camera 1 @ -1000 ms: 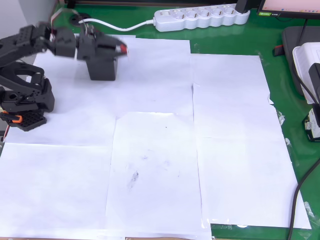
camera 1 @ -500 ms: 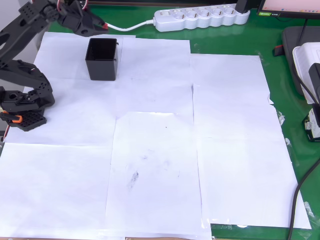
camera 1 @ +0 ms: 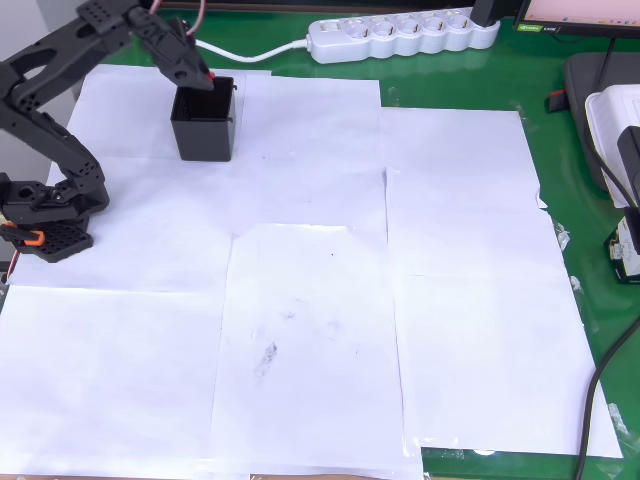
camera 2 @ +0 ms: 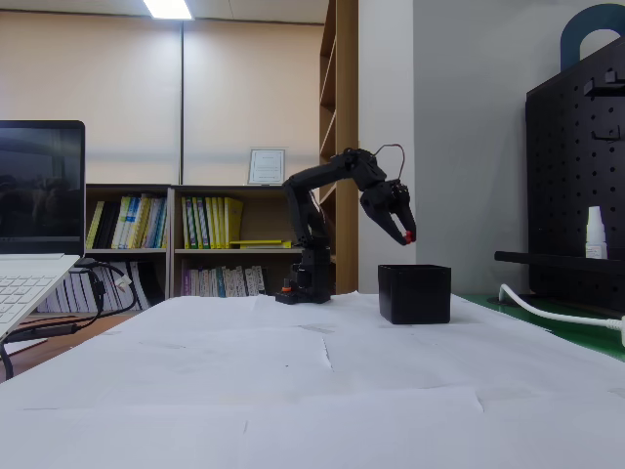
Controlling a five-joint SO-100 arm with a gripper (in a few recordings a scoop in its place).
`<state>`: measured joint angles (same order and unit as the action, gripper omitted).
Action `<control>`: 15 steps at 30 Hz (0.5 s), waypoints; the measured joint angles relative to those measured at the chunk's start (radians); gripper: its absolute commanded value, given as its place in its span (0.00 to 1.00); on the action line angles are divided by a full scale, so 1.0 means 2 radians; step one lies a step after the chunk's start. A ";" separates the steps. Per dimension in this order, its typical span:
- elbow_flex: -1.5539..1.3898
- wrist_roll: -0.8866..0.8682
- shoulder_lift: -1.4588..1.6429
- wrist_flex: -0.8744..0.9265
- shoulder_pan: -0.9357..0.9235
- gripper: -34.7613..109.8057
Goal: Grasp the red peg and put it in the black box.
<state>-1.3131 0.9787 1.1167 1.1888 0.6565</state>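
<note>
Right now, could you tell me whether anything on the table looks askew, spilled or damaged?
Nothing stands out. The small square black plastic box stands upright on the white paper sheets, and the black arm's claw hangs above it with the tiny dark-red peg at its tips. The sheets overlap unevenly, nothing more.

Against a second ago, the gripper point(camera 1: 203, 78) no longer lies low across the black box point(camera 1: 205, 124), covering its opening in the overhead view. Half a second ago it sits off the box's far left corner, clear of the rim; now it stands closer in, its tip over the box's far left edge. The arm is raised and bent downward, so in the fixed view the gripper point(camera 2: 407, 234) hangs above the box point(camera 2: 415, 293), apart from its rim. The red peg point(camera 2: 410, 236) shows at the fingertips. Most of the box's opening is now uncovered.
</note>
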 measured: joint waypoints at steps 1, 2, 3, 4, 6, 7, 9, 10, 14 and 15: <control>-0.002 -0.005 0.009 0.000 0.002 0.24; -0.005 -0.009 0.018 0.000 0.005 0.24; -0.007 -0.013 0.026 0.001 0.008 0.24; -0.008 -0.018 0.032 0.005 0.012 0.24; -0.009 -0.023 0.041 0.012 0.018 0.24; -0.009 -0.025 0.045 0.013 0.022 0.24; -0.009 -0.028 0.051 0.013 0.026 0.24; -0.009 -0.031 0.054 0.013 0.028 0.24; -0.009 -0.034 0.064 0.012 0.023 0.31; -0.009 -0.034 0.064 0.012 0.022 0.34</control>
<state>-1.3315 0.9112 1.2441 1.2118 0.7010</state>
